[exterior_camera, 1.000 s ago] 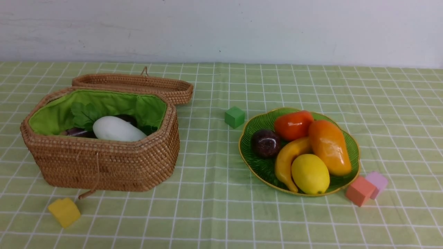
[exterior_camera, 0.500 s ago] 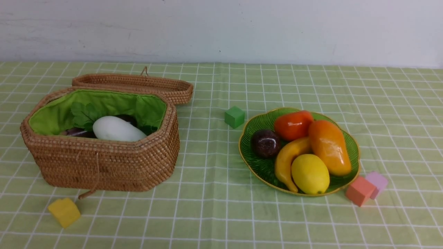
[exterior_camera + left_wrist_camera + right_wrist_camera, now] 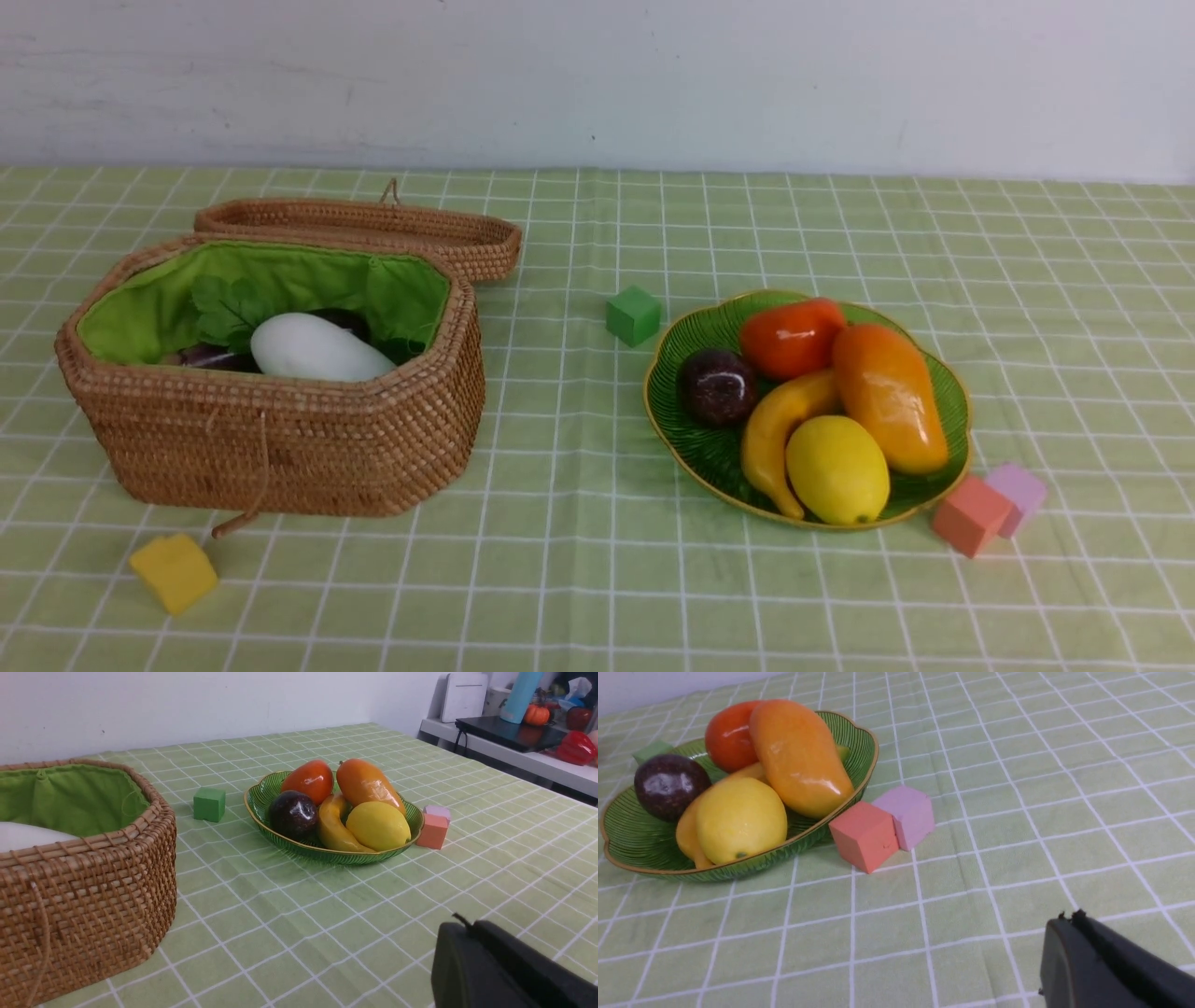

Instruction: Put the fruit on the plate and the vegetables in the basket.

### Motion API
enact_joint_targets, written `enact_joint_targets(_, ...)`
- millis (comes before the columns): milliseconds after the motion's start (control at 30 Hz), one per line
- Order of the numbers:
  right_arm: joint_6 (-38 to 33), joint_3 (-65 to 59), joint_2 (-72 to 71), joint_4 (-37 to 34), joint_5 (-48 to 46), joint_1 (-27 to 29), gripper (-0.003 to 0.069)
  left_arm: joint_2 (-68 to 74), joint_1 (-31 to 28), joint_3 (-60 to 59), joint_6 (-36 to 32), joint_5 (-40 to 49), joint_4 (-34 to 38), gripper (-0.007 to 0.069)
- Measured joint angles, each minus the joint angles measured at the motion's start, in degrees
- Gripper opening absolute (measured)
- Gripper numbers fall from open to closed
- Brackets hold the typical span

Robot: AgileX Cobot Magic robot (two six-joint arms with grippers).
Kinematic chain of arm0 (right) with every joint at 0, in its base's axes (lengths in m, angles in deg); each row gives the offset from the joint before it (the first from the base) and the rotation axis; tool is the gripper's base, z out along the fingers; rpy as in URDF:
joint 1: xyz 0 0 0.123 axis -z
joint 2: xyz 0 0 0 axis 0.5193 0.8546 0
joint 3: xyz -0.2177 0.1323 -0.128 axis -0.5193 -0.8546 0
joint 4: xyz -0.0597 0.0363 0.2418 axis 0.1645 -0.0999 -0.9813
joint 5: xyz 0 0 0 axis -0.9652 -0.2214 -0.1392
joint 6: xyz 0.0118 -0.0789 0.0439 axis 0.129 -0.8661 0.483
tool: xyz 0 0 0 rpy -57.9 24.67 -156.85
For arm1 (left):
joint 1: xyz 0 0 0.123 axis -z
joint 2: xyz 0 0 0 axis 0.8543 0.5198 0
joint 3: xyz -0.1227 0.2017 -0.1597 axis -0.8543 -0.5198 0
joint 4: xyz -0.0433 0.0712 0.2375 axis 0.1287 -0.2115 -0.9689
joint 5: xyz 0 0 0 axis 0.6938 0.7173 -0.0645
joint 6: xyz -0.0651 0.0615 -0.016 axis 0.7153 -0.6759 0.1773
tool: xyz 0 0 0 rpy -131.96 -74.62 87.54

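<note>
the fruit is all on the plate [image 3: 948, 392], which sits on the right half of the table [image 3: 579, 579]: the persimmon [image 3: 791, 337] and mango [image 3: 887, 397] toward the far rim, the mangosteen [image 3: 716, 386] on the side facing the basket [image 3: 280, 448], the banana [image 3: 775, 434] and lemon [image 3: 836, 469] at the near rim. the mango's long axis runs from the far rim toward the near right rim. the vegetables lie in the basket on the left half; only the white radish [image 3: 313, 348] with its leaves and a dark purple eggplant [image 3: 201, 357] beside it show, the rest is hidden below the rim. the lid [image 3: 373, 229] lies open behind.

both claws are closed and empty. the left gripper [image 3: 467, 952] and the right gripper [image 3: 1069, 947] show only as a dark tip in their own wrist views, low near the table's near edge, well apart from basket and plate; neither appears in the front view. the plate lies forward of the right claw, the basket forward of the left.

by my judgement nothing is left to sort; only foam blocks remain on the cloth, so no further pick seems needed.
</note>
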Motion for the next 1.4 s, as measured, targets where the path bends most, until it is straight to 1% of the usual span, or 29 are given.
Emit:
enact_joint_targets(933, 0.0, 0.2, 0.0, -0.6, -0.8, 0.0, -0.0008, 0.0, 0.0, 0.0, 0.0, -0.1, 0.0, -0.0013)
enact_joint_targets(1000, 0.0, 0.2, 0.0, -0.6, -0.8, 0.0, -0.0008, 0.0, -0.4, 0.0, 0.0, -0.1, -1.5, -0.0013)
enact_joint_targets(1067, 0.0, 0.2, 0.0, -0.6, -0.8, 0.0, -0.0008, 0.0, -3.3, 0.0, 0.4, -0.2, -2.2, -0.0013)
enact_joint_targets(1100, 0.0, 0.2, 0.0, -0.6, -0.8, 0.0, -0.0007, 0.0, -6.6, 0.0, 1.1, -0.2, -2.2, -0.0013)
enact_joint_targets(1133, 0.0, 0.2, 0.0, -0.6, -0.9, 0.0, -0.0006, 0.0, -8.5, 0.0, 1.5, -0.3, -2.2, -0.0013)
enact_joint_targets(1267, 0.0, 0.2, 0.0, -0.6, -0.9, 0.0, -0.0001, 0.0, -24.2, -1.3, 3.5, -0.6, 0.0, -0.0013)
enact_joint_targets(1300, 0.0, 0.2, 0.0, -0.6, -0.9, 0.0, -0.0001, 0.0, -24.8, -1.7, 3.5, -0.6, 0.7, -0.0013)
enact_joint_targets(1333, 0.0, 0.2, 0.0, -0.6, -0.9, 0.0, 0.0, -0.3, -29.5, -3.6, 3.8, -0.6, 1.9, -0.0013)
enact_joint_targets(1367, 0.0, 0.2, 0.0, -0.6, -0.9, 0.0, 0.0, -0.4, -29.9, -3.9, 3.8, -0.6, 2.0, -0.0013)
enact_joint_targets(1400, 0.0, 0.2, 0.0, -0.6, -0.9, 0.0, 0.0001, -1.8, -32.9, -6.5, 3.9, -0.5, 2.5, -0.0013)
